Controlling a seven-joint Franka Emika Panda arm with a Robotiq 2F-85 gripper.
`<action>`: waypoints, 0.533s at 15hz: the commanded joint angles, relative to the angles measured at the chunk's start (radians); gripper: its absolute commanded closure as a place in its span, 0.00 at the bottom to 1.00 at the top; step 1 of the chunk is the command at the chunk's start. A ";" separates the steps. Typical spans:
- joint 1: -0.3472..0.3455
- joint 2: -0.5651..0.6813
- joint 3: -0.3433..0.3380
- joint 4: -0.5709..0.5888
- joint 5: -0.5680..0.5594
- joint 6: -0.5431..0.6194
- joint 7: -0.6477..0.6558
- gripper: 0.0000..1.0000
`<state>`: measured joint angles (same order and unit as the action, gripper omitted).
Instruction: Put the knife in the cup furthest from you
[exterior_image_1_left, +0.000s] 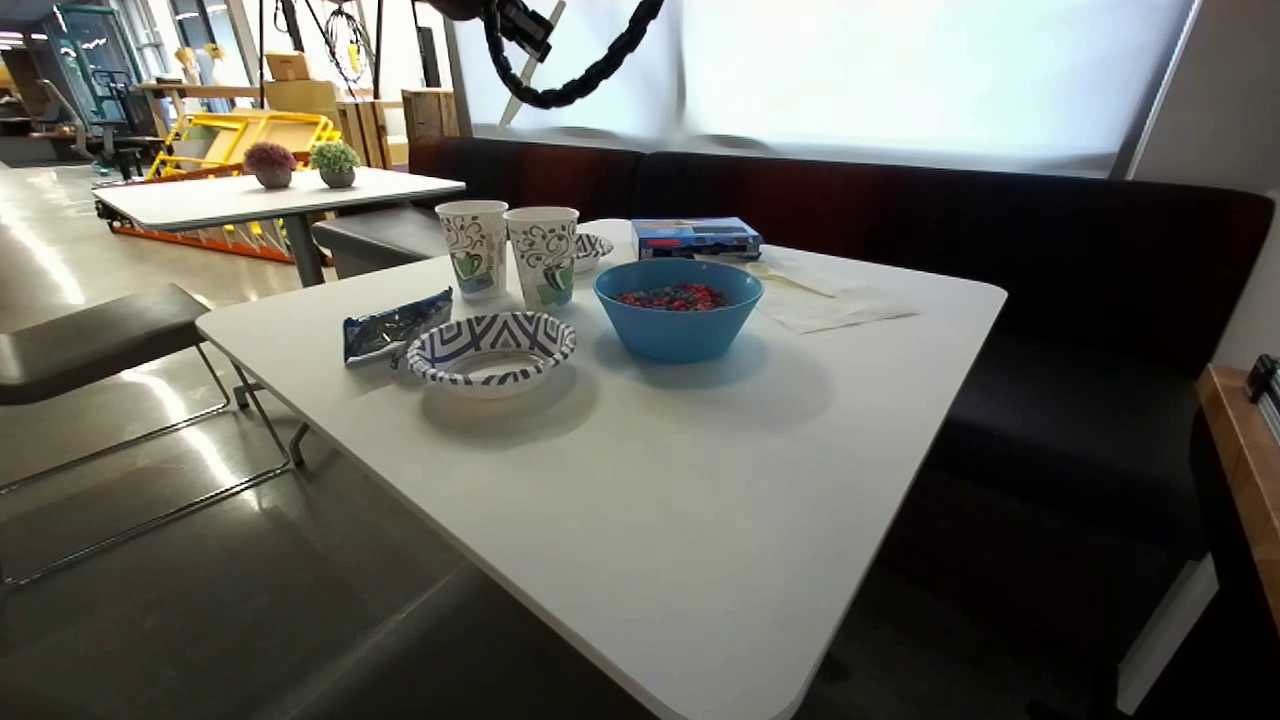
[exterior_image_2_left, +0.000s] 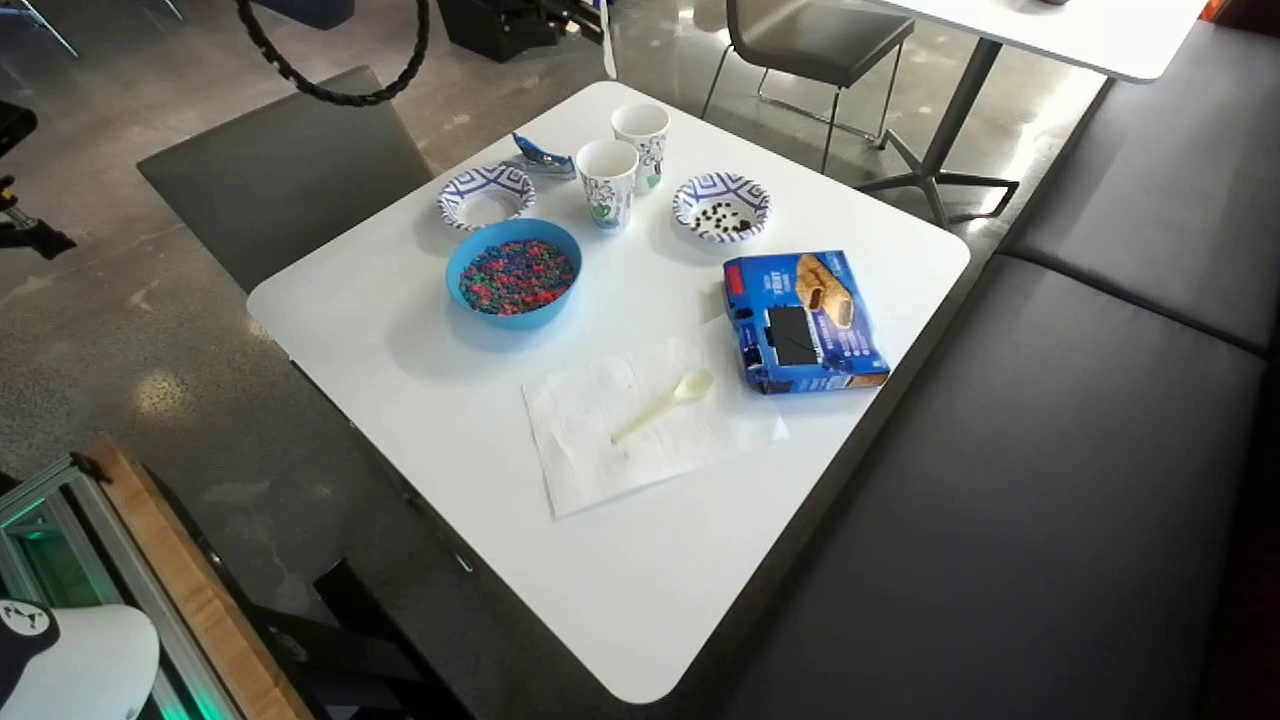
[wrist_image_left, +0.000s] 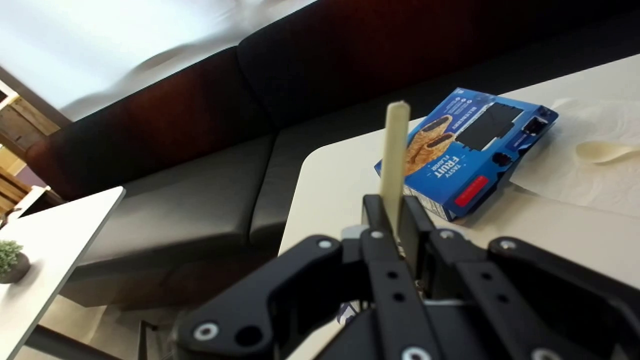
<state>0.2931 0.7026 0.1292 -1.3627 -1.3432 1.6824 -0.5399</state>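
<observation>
My gripper (wrist_image_left: 392, 212) is shut on the pale plastic knife (wrist_image_left: 395, 145), which stands out from between the fingertips. In an exterior view the gripper (exterior_image_1_left: 538, 38) is high above the table, with the knife (exterior_image_1_left: 511, 110) hanging slightly tilted. In an exterior view the gripper (exterior_image_2_left: 594, 22) holds the knife (exterior_image_2_left: 608, 55) blade down, just past the table corner behind the cups. Two patterned white paper cups stand upright side by side: one cup (exterior_image_1_left: 473, 250) (exterior_image_2_left: 648, 148) and another cup (exterior_image_1_left: 543, 262) (exterior_image_2_left: 607, 188). Both cups are hidden in the wrist view.
On the white table (exterior_image_2_left: 640, 600) are a blue bowl of colored bits (exterior_image_2_left: 515, 310), two patterned paper bowls (exterior_image_2_left: 486, 198) (exterior_image_2_left: 722, 207), a blue foil packet (exterior_image_1_left: 395, 328), a blue snack box (wrist_image_left: 465, 150), and a pale spoon (exterior_image_2_left: 660, 408) on a napkin (exterior_image_2_left: 580, 470). A black cable loop (exterior_image_1_left: 570, 98) hangs by the gripper.
</observation>
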 joint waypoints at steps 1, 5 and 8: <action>0.003 0.086 -0.006 0.111 0.022 -0.036 -0.074 0.97; 0.007 0.204 -0.017 0.279 0.053 -0.057 -0.203 0.97; 0.020 0.296 -0.028 0.418 0.073 -0.072 -0.304 0.97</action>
<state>0.2893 0.8735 0.1129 -1.1369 -1.3114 1.6636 -0.7265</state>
